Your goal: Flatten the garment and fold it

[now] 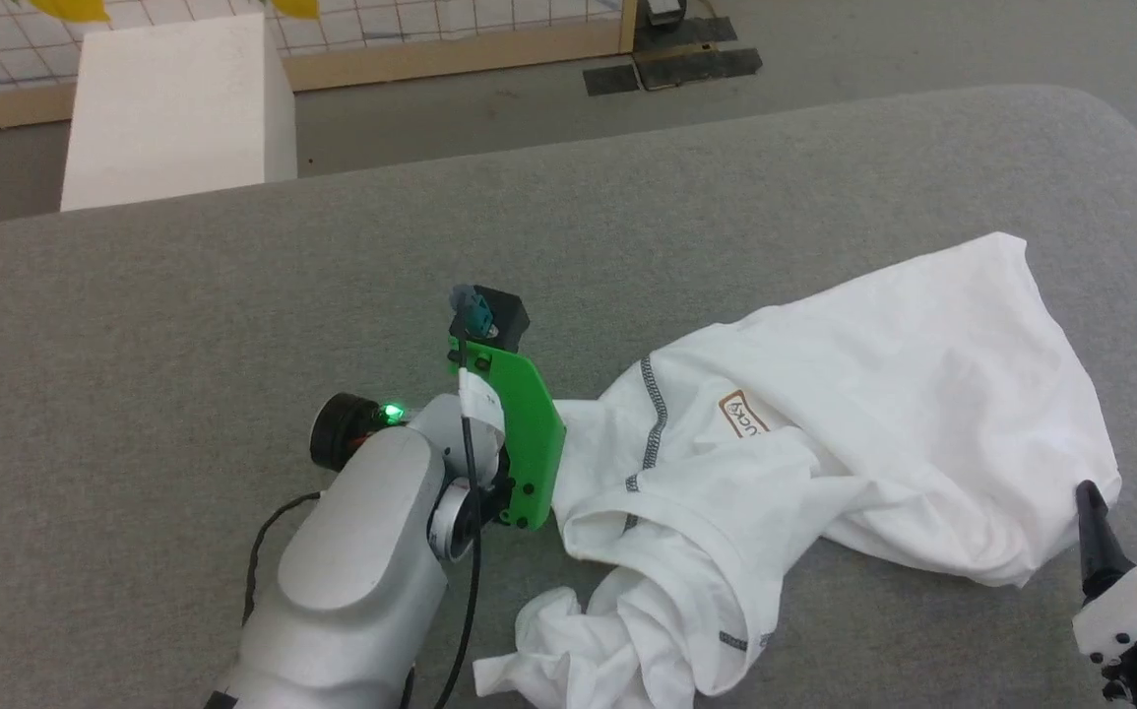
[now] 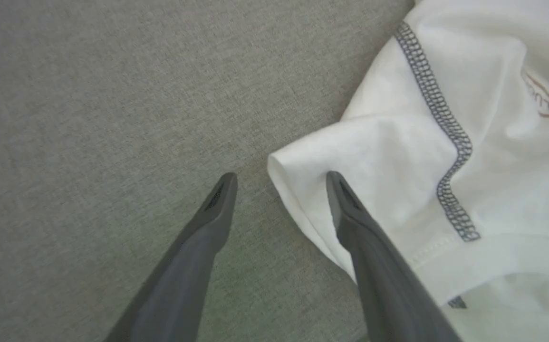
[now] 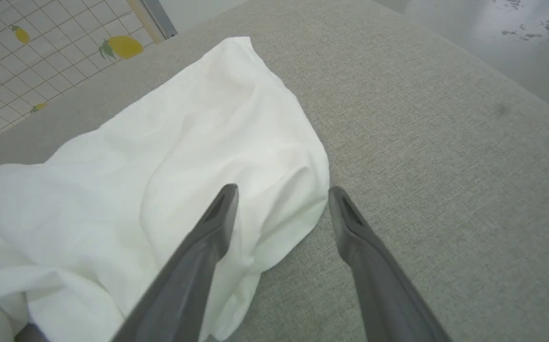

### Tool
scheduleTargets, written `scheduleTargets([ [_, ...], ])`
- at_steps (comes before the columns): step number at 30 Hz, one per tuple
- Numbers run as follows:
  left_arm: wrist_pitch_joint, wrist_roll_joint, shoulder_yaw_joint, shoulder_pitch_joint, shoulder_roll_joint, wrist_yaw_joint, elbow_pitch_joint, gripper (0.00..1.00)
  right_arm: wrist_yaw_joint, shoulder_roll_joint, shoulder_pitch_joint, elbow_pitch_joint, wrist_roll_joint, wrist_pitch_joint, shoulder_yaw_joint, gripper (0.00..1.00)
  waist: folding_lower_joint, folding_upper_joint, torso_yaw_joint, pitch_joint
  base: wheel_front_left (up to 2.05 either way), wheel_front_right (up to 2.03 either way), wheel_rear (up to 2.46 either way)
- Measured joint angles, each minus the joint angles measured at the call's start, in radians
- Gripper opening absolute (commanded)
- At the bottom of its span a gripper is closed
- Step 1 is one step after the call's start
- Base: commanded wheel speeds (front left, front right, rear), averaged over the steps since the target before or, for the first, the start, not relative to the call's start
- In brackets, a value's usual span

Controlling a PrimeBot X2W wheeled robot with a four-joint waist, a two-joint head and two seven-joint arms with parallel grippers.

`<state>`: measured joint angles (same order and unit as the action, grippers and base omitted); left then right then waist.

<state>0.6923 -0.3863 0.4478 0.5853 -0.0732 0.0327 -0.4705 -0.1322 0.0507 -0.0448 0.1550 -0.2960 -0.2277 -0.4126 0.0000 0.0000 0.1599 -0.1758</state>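
In the head view, the garment [image 1: 873,394] lies crumpled on the right half of the grey table [image 1: 184,315]. Its long axis runs diagonally. The bunched end with the neck opening and sleeves is at the near edge, and 1 pointed corner of the body reaches toward the far right corner. The chest patch [image 1: 743,414] faces up but is turned sideways, so its letters are hard to read. The near end is cut off by the bottom of the picture, and I cannot separate the 2 sleeves in the folds. The green bracket [image 1: 519,433] on my left wrist hides my left fingers here. My right gripper [image 1: 1119,502] stands near the right end of the near edge, fingers apart, just beside the garment.

In the left wrist view, my left gripper [image 2: 281,180] is spread wide. 1 finger is over bare table and the other is over a folded white edge near the grey zigzag seam [image 2: 450,142]. I cannot tell whether it touches the cloth.

In the right wrist view, my right gripper is also spread. 1 finger is over the garment's rounded corner and the other is over bare table.
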Motion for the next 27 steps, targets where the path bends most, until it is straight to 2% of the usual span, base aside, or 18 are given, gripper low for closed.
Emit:
scheduleTargets([
  [3, 0.003, -0.003, 0.008, 0.000, -0.001, 0.002, -0.043, 1.00, 0.000, 0.000, -0.008, 0.015, -0.002, 0.012, 0.006, 1.00, 0.0000, 0.0000, 0.021, -0.017, 0.00, 0.00, 0.00],
  [4, 0.003, -0.009, 0.009, 0.000, 0.000, 0.006, -0.053, 0.47, 0.000, 0.000, -0.009, 0.019, -0.002, 0.016, 0.006, 1.00, 0.0000, 0.0000, 0.027, -0.022, 0.00, 0.00, 0.00],
  [5, -0.006, -0.019, 0.007, 0.000, 0.001, 0.011, -0.056, 0.00, 0.000, 0.000, -0.011, 0.022, -0.002, 0.018, 0.006, 1.00, 0.0000, 0.0000, 0.032, -0.025, 0.00, 0.00, 0.00],
  [10, -0.107, -0.039, -0.026, 0.002, 0.007, 0.012, -0.061, 0.00, 0.000, 0.000, -0.011, 0.031, 0.004, 0.026, 0.003, 1.00, 0.0000, 0.0001, 0.032, -0.028, 0.00, 0.00, 0.00],
  [17, -0.307, -0.100, -0.174, 0.075, -0.001, -0.049, -0.035, 0.00, 0.000, 0.000, -0.012, 0.030, 0.021, 0.027, 0.019, 1.00, 0.0000, 0.0000, -0.012, -0.001, 0.00, 0.00, 0.00],
  [21, -0.390, -0.149, -0.285, 0.082, -0.046, -0.093, -0.016, 0.00, 0.000, 0.000, -0.012, 0.027, 0.027, 0.025, 0.034, 1.00, 0.0000, 0.0000, -0.042, 0.023, 0.00, 0.00, 0.00],
  [27, -0.445, -0.206, -0.419, 0.006, -0.118, -0.150, 0.060, 0.00, 0.000, 0.000, -0.010, 0.020, 0.033, 0.021, 0.048, 1.00, 0.0000, 0.0000, -0.098, 0.051, 0.00, 0.00, 0.00],
])
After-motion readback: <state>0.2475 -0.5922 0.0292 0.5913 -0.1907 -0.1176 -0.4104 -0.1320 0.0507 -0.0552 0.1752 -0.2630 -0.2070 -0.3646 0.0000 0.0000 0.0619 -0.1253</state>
